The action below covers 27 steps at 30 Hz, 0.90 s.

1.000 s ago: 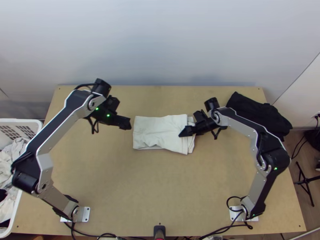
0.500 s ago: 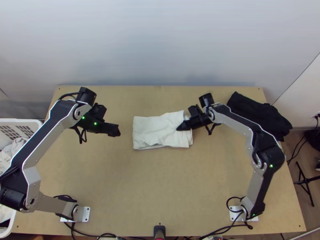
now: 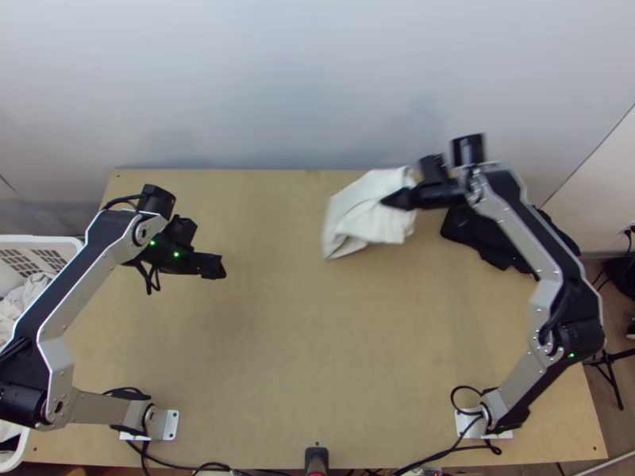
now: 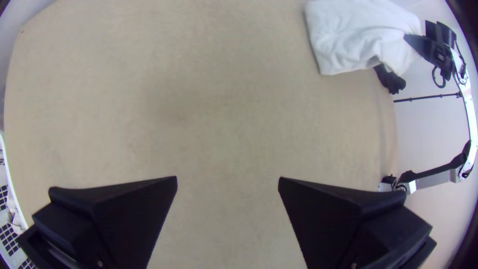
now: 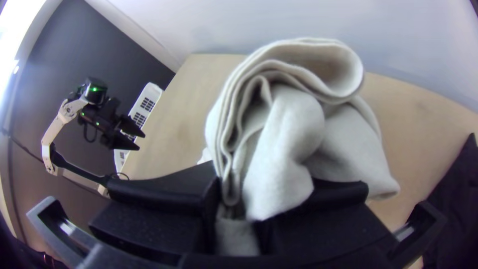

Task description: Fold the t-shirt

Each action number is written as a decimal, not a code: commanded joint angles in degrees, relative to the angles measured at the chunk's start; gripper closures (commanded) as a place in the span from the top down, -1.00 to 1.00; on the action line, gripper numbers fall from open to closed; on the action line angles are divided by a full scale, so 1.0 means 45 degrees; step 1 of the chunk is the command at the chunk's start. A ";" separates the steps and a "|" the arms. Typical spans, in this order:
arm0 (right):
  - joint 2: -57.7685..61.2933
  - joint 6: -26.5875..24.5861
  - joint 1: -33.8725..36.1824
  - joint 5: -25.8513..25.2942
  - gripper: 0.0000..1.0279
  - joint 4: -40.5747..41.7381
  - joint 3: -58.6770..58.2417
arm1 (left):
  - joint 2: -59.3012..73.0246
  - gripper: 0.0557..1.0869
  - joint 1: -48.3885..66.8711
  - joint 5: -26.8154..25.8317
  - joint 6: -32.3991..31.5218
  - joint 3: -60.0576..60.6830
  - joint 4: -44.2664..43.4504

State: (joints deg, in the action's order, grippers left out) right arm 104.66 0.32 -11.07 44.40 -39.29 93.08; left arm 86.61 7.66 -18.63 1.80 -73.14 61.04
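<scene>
— A wooden table (image 3: 317,357) meets a pale wall (image 3: 317,79); where do we find the shirt (image 3: 357,214)?
— We see it right of upper centre in the top view, its layers bunched between the right claw (image 3: 389,200)'s fingers. At centre left, we see the left claw (image 3: 216,268) wide apart.

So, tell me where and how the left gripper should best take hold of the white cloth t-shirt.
I'd grip the white cloth t-shirt by its near left corner, with the open black left gripper coming in from the robot's left. That corner juts out free on that side, while the black right gripper pinches bunched layers toward the shirt's right side.
</scene>
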 commanded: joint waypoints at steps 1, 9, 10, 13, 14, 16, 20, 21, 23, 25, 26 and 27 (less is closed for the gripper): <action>-0.0231 -0.0285 0.1991 0.0113 -0.95 -0.1191 0.1699 | -0.0086 0.92 -0.0394 0.0000 0.0263 0.0434 -0.0028; -0.0016 -0.0734 0.3866 0.0133 -0.95 -0.2187 0.2636 | 0.0051 0.92 -0.0472 0.0000 0.0615 0.1020 -0.0458; -0.0016 -0.0734 0.4159 0.0133 -0.95 -0.2285 0.2734 | 0.0051 0.92 -0.0491 0.0000 0.0634 0.1059 -0.0497; -0.0016 -0.1008 0.4980 0.0133 -0.95 -0.2695 0.3105 | 0.0070 0.92 -0.0570 -0.0019 0.0713 0.1078 -0.0536; -0.0016 -0.1106 0.5175 0.0133 -0.95 -0.2812 0.3203 | 0.0070 0.92 -0.0589 -0.0019 0.0732 0.1098 -0.0556; 0.0004 -0.1242 0.5585 0.0152 -0.95 -0.2930 0.3300 | 0.0070 0.92 -0.0609 -0.0019 0.0752 0.1176 -0.0634; 0.0023 -0.1789 0.6054 0.0172 -0.95 -0.3301 0.3476 | 0.0070 0.92 -0.0609 -0.0019 0.0888 0.1352 -0.0751; 0.0043 -0.1906 0.6171 0.0191 -0.95 -0.3359 0.3496 | 0.0070 0.92 -0.0609 -0.0019 0.0908 0.1391 -0.0770; 0.0238 -0.2141 0.6405 0.0270 -0.95 -0.3476 0.3535 | 0.0070 0.92 -0.0648 -0.0019 0.0966 0.1450 -0.0868; 0.0570 -0.2414 0.6640 0.0289 -0.95 -0.3613 0.3652 | 0.0090 0.92 -0.0687 -0.0019 0.1064 0.1528 -0.0927; 0.0707 -0.2473 0.6777 0.0348 -0.95 -0.3613 0.3730 | 0.0090 0.92 -0.0726 -0.0019 0.1084 0.1567 -0.0966; 0.0902 -0.2570 0.6933 0.0484 -0.95 -0.3613 0.3808 | 0.0090 0.92 -0.0784 -0.0019 0.1123 0.1586 -0.0966</action>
State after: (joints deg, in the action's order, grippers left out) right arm 105.80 -8.32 15.97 45.50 -54.15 108.44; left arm 86.94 4.84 -18.70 6.07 -67.00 57.47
